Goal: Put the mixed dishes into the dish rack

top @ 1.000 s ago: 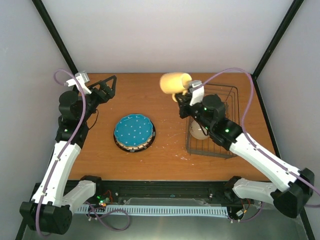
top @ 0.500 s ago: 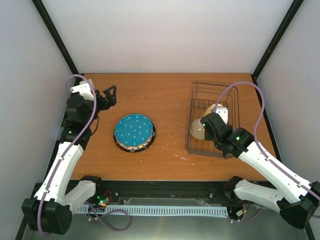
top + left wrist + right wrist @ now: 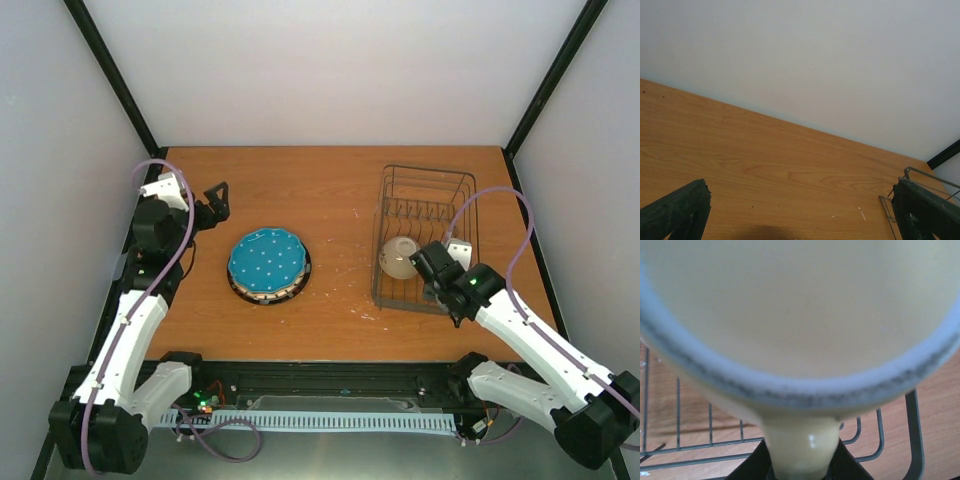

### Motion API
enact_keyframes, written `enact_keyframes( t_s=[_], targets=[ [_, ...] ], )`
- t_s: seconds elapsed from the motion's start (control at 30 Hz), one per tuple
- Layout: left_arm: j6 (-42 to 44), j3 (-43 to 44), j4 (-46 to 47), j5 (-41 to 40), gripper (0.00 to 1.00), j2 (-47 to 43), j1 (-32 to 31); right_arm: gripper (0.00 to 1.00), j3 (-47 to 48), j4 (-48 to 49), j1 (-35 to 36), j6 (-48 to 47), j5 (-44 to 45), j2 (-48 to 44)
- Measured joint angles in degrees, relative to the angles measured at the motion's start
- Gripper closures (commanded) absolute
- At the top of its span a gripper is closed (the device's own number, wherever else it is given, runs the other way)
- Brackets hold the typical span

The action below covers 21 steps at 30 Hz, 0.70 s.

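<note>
Right pincer [image 3: 801, 466] clamped on yellow mug [image 3: 800, 315] handle, over dish rack [image 3: 428, 169]; cream bowl [image 3: 399, 257] inside rack. Left pincer [image 3: 800, 214] apart, above desk [image 3: 340, 190].

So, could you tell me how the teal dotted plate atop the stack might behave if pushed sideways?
The round teal white-dotted plate looks rigid, so it should slide, not bend. Lying flat atop other plates, it may skid off or drag them along.

readable text: none | labels, brands: none | numbers, signs: none in any view
</note>
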Motion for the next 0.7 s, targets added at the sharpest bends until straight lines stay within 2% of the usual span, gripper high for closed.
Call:
enact_keyframes(
  t_s=[0.23,0.37,0.5,0.7],
  targets=[
    [0.5,-0.6,0.0,-0.2,0.00,-1.2,0.4,0.97,-1.1,3.0,-7.9,-2.6,-4.9,0.5],
    [1.0,-0.6,0.0,-0.6,0.00,-1.4,0.5,0.97,-1.1,4.5,-11.2,-4.5,-8.2,3.9],
    [1.3,-0.6,0.0,-0.9,0.00,-1.4,0.6,0.97,-1.1,5.2,-13.3,-6.2,-12.4,9.1],
    [2.3,-0.7,0.0,-1.9,0.00,-1.4,0.7,0.97,-0.8,4.8,-14.1,-6.7,-16.1,11.8]
  ],
)
